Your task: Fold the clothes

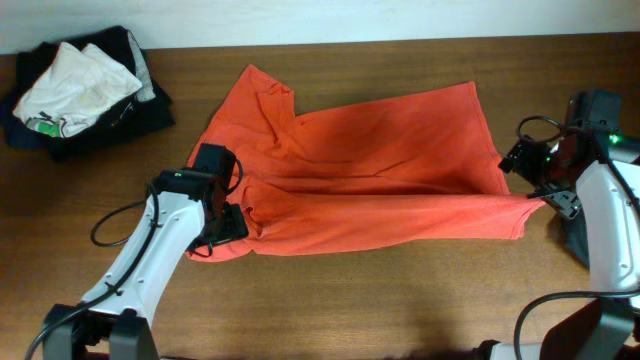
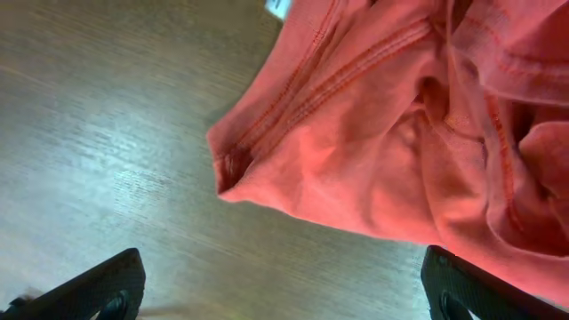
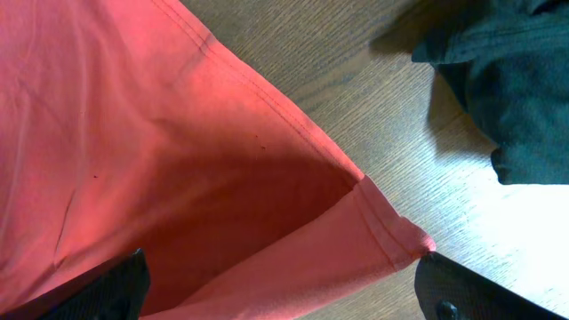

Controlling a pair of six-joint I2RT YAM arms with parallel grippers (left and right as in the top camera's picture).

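The left claw (image 2: pixel 286 289) is spread wide and pinches nothing. Its two fingers (image 2: pixel 98 289) hang just over a bunched edge of the orange-red shirt (image 1: pixel 380 170). The right claw (image 3: pixel 284 293) is spread wide too, with the shirt's hem corner still caught on one finger. It sits right above the shirt's hem end (image 3: pixel 400 236).

The shirt lies on the counter (image 1: pixel 350 300). It looks doubled over once, so it makes a long band. Its long way runs from one claw to the other. The crumpled neck-and-sleeve end is by the left claw, and the straight hem end is by the right claw. So each arm is nearest to its own end of the shirt. I think the next fold needs both ends picked up together.

Just past the shirt's hem end lies a small dark cloth (image 3: pixel 507 80). Well past the shirt's neck end, toward the far edge of the counter, sits a pile of white and dark clothes (image 1: pixel 80 90), apart from the shirt.
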